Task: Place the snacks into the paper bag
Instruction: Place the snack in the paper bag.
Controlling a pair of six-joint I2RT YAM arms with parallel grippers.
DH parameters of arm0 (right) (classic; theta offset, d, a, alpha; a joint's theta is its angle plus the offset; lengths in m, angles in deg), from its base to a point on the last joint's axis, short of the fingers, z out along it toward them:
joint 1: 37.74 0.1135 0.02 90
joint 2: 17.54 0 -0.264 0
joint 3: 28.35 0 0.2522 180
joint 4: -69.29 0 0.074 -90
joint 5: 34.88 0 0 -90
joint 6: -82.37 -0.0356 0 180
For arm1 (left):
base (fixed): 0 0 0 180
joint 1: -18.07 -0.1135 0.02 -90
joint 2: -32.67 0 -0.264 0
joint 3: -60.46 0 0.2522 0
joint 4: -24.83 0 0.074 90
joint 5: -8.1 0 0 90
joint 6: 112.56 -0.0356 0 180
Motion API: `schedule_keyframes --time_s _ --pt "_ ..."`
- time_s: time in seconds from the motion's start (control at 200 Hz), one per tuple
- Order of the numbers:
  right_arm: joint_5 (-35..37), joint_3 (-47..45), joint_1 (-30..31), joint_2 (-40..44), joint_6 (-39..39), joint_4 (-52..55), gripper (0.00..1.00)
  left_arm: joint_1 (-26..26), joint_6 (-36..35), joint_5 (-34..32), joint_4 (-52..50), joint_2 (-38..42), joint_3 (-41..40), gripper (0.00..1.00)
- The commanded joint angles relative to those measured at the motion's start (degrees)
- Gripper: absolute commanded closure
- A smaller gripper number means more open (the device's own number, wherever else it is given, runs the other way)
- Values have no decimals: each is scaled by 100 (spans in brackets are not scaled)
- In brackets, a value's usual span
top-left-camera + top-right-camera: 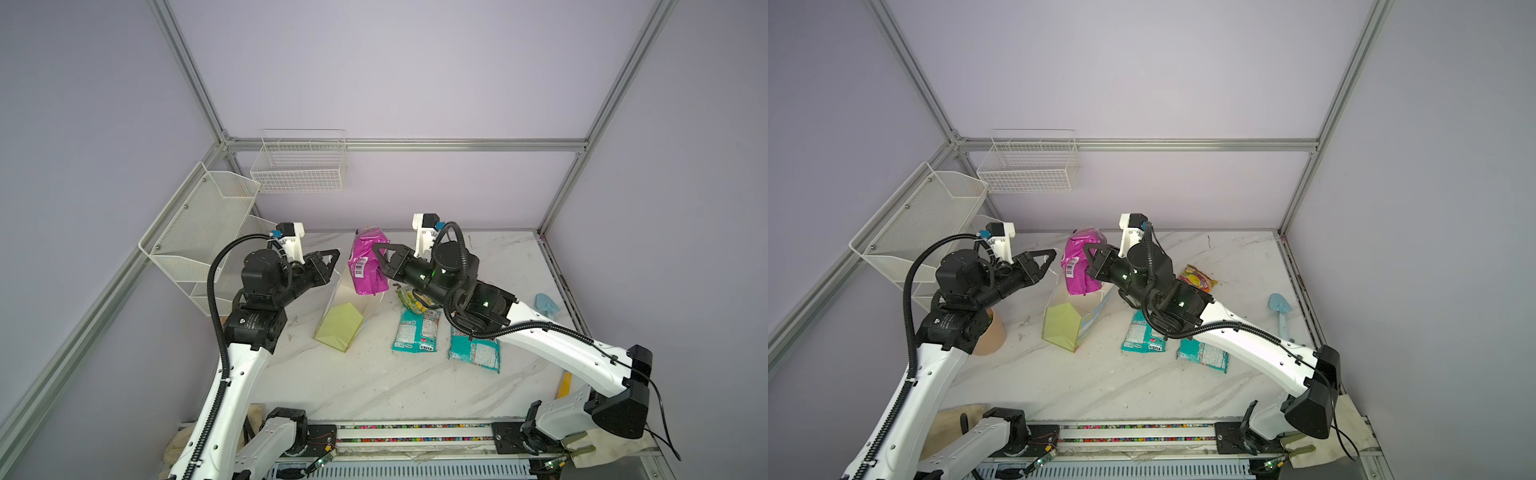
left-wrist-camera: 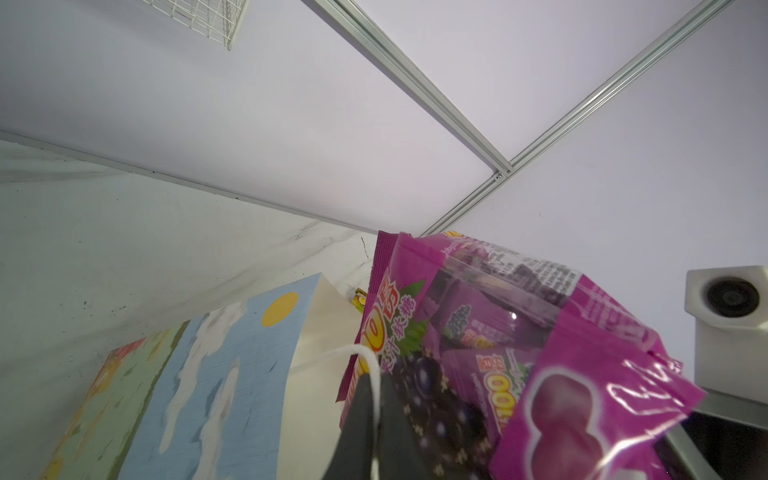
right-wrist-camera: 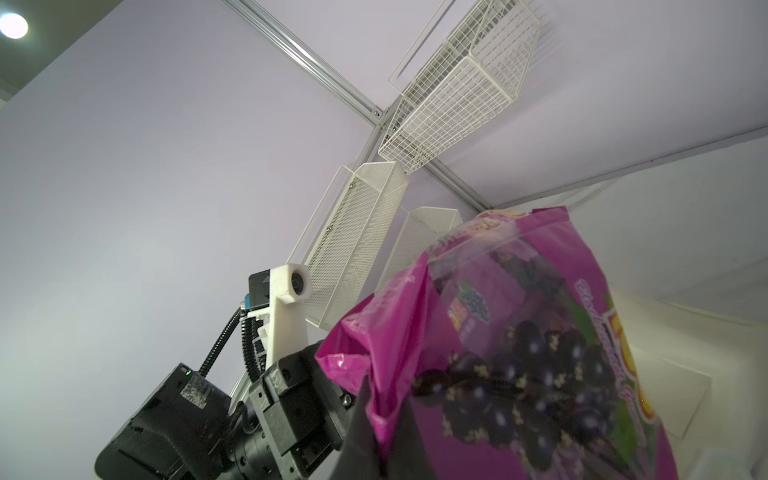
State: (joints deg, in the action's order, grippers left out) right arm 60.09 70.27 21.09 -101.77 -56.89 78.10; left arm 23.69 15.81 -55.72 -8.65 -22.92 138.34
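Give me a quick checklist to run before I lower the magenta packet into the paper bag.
1. Right claw grip on the magenta packet: ok, shut on it.
2. Left claw on the bag's cord handle: ok, the cord is pinched in it.
3. Paper bag mouth open: ok, the white inside shows in both top views.
4. Packet's lower end past the bag's rim: cannot tell.
5. Other snacks out of the way: ok, the teal-white packets, green-yellow packet and orange-pink packet lie on the table apart from the bag.
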Motion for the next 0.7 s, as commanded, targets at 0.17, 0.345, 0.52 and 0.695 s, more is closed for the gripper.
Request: schedule_keyframes --time_s 0.17,0.345,0.52,0.695 --pt "180 -282 216 28 -694 -1312 100 -49 -101 -178 236 105 -198 100" --pt "399 -626 295 29 -1024 -1640 100 -69 -92 -249 256 117 -223 100" --pt "492 -747 296 -66 -1259 -1849 100 -114 -93 -273 243 145 -225 100" --pt "510 -578 296 -240 -1247 -1786 100 -158 -92 -280 235 179 -225 100"
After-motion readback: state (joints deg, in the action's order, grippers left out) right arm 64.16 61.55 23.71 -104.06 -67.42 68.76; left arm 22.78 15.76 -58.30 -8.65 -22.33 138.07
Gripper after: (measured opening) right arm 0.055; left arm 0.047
